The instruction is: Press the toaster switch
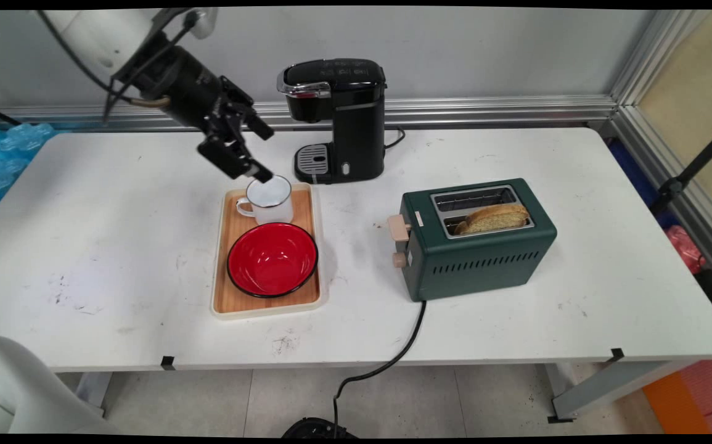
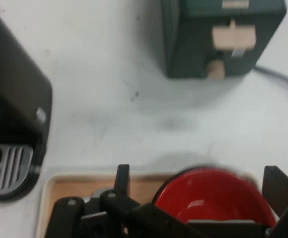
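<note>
Mug [image 1: 271, 201] looks hard, light and slippery; grab its rim. Gripper [image 1: 256, 147] hangs wide open above it, holding nothing.

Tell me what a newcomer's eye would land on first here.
The red bowl on the wooden tray at mid-table, with a white mug behind it and the black gripper open just above the mug. To the right, a green toaster holds a bread slice.
</note>
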You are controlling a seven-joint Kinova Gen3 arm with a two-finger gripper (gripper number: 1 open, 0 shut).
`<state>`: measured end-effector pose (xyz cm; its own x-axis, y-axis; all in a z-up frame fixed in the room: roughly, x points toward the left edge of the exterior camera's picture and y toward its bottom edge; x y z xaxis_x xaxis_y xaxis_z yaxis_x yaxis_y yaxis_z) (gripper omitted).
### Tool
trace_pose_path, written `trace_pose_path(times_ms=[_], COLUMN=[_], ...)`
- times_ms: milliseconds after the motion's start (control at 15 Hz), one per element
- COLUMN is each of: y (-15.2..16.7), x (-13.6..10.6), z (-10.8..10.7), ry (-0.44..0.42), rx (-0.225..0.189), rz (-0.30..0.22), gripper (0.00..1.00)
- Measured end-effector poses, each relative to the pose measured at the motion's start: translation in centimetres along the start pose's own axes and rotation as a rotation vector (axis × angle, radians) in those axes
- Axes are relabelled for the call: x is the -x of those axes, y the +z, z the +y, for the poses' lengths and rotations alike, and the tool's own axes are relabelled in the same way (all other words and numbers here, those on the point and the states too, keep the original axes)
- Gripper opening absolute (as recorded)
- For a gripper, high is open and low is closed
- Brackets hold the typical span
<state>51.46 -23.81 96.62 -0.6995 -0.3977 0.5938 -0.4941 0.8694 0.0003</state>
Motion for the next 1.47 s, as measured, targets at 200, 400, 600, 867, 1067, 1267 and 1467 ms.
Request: trace_pose_path(times_ms=[200,400,600,867,1067,1267,1467], y=[1.2,2.4,3.7,5.6,7.1,9.0,11.0], x=[-1.9,-3.8,-6.2,-8.9,-10.5,-12.0,-13.2], z=[0.7,1.5,2.7,4.1,4.8,5.6,6.4], ry=[-0.046,-0.06,-0.051,-0.044,-0.037,-0.03,-0.02], rx=[0.025,0.046,0.049,0.042,0.037,0.029,0.018], rz=[0.013,0.018,0.022,0.014,0.004,-0.016,-0.041], gripper=[1.0,1.0,1.0,1.0,1.0,1.0,0.0])
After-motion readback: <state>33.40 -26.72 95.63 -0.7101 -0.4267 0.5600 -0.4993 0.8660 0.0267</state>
